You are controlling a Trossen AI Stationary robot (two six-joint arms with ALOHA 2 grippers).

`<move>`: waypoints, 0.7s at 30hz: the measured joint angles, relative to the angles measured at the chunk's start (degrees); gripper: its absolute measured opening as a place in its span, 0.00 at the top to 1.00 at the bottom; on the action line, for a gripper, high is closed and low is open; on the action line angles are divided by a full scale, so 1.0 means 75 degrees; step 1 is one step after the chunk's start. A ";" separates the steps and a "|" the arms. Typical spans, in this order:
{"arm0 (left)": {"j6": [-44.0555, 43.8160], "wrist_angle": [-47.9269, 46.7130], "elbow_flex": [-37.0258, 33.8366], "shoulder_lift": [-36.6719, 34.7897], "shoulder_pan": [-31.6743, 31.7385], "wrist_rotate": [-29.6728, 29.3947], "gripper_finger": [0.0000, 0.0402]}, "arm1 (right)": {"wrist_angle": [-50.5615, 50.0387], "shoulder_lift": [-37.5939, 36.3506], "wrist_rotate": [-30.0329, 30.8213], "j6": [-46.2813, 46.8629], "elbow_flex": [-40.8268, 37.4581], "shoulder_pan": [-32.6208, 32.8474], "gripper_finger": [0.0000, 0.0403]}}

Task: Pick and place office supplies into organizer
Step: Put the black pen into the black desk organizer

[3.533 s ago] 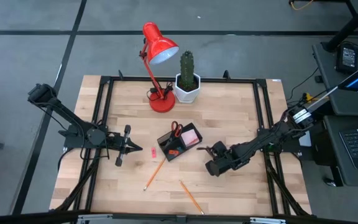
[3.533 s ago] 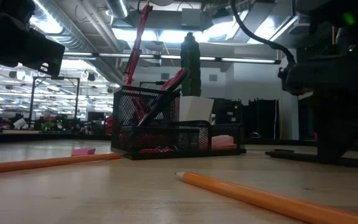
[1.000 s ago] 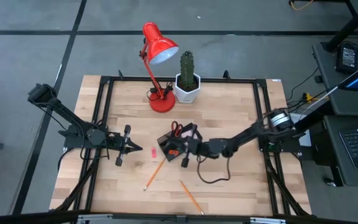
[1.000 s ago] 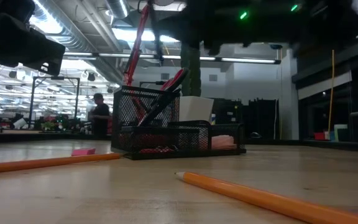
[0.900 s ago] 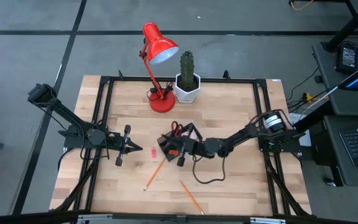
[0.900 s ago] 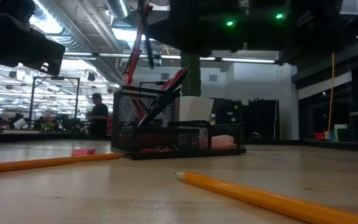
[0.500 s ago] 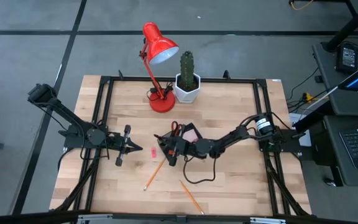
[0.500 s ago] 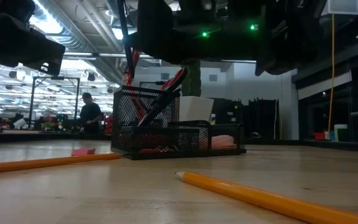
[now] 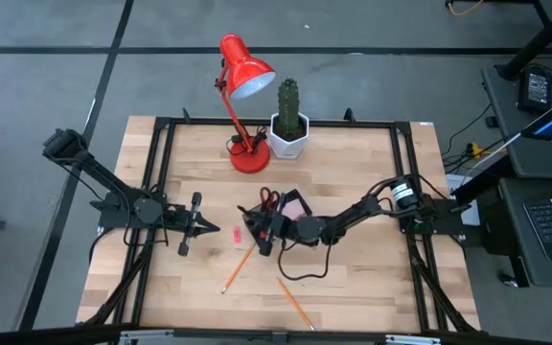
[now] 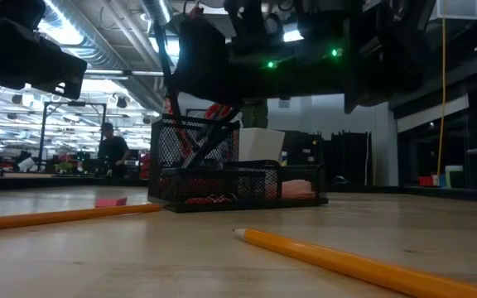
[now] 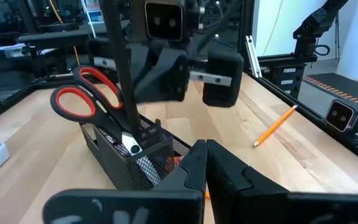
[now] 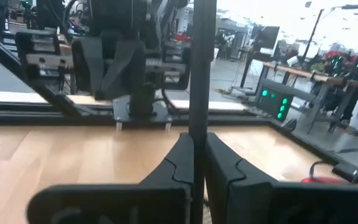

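The organizer [image 9: 286, 216], a small black mesh tray, sits near the middle of the wooden table [image 9: 353, 168], its long axis running diagonally across the boards. No brand, label or readable writing shows on it or on anything near it. Red-handled scissors [image 11: 86, 99] stand in its tall compartment, handles up and leaning; the pink sticky-note pad [image 9: 295, 206] lies in the low compartment at the end farther from the lamp.

The right gripper [image 9: 262, 233] hangs over the organizer's tall end, its fingers [image 12: 185, 165] pinched tight on a black pen [image 12: 201, 74] that stands nearly upright, its long axis vertical, its lower end at the compartment beside the scissors; whether the tip is inside cannot be told.

Just beside the organizer, toward the left arm, a small pink piece [image 9: 237, 232] lies on the wood. One orange pencil [image 9: 239, 267] lies diagonally nearby, pointing toward the organizer; a second orange pencil [image 9: 295, 304] lies nearer the table's front edge, angled the other way.

The left gripper [image 9: 209, 228] waits well apart on the left side of the table, fingers pressed together and holding nothing, aimed at the organizer.

At the back stand a red desk lamp [image 9: 242, 81] and a potted cactus [image 9: 287, 120]. A person [image 10: 110, 149] shows far off in the room.
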 joint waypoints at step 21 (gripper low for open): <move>-0.0075 0.0003 0.0000 0.0000 0.0000 0.0000 1.00 | -0.0352 0.0079 -0.0013 0.0257 -0.0003 0.0001 0.90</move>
